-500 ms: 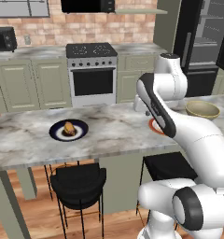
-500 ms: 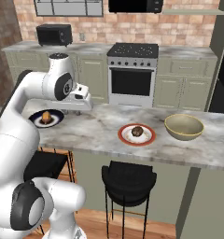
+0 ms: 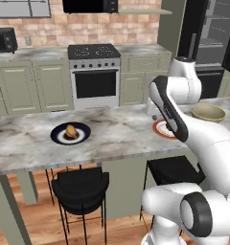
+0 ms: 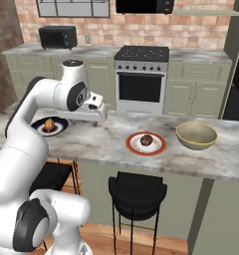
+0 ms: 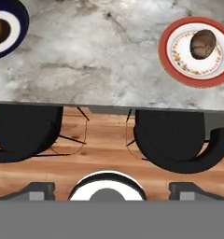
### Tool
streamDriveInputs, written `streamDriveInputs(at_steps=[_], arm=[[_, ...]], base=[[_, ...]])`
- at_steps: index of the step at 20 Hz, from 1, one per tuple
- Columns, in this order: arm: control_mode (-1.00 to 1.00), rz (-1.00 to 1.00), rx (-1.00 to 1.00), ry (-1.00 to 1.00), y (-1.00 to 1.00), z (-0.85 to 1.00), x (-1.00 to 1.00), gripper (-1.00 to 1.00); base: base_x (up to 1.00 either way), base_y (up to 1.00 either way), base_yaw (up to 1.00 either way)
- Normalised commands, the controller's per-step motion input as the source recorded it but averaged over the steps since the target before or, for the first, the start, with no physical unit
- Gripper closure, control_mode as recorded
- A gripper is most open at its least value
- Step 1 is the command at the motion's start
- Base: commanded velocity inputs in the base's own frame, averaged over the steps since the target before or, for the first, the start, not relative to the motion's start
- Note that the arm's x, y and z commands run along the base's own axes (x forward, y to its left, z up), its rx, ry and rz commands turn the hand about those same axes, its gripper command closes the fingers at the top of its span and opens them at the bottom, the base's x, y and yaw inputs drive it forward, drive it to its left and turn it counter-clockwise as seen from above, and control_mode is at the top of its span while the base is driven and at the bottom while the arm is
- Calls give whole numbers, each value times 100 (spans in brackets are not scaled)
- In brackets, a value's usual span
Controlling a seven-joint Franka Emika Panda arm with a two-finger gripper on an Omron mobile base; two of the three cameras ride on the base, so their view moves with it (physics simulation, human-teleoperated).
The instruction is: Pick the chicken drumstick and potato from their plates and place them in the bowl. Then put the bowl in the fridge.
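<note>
The grey marble island counter [image 4: 96,142] has a wide bare stretch between the dark navy-rimmed plate [image 4: 50,126] on one side and the orange-red-rimmed plate [image 4: 146,143] on the other, which lie well apart. The tan round bowl [image 4: 196,135] sits just beyond the red plate, apart from it. Nothing tall stands on the counter. Two black round stools [image 5: 177,137] sit below the counter's near edge.
</note>
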Motion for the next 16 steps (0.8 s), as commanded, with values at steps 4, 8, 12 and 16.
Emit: streamDriveInputs(at_steps=[4,8,12,16], arm=[[-100,0,5,-9,-47,-10,-2,-100],[-100,-9,2,-14,-47,-21,4,-100],[-100,-35,0,-4,-45,-29,17,-100],[-100,-43,0,-1,-38,-28,25,-100]], base=[[0,0,0],[0,0,0],[0,0,0],[0,0,0]])
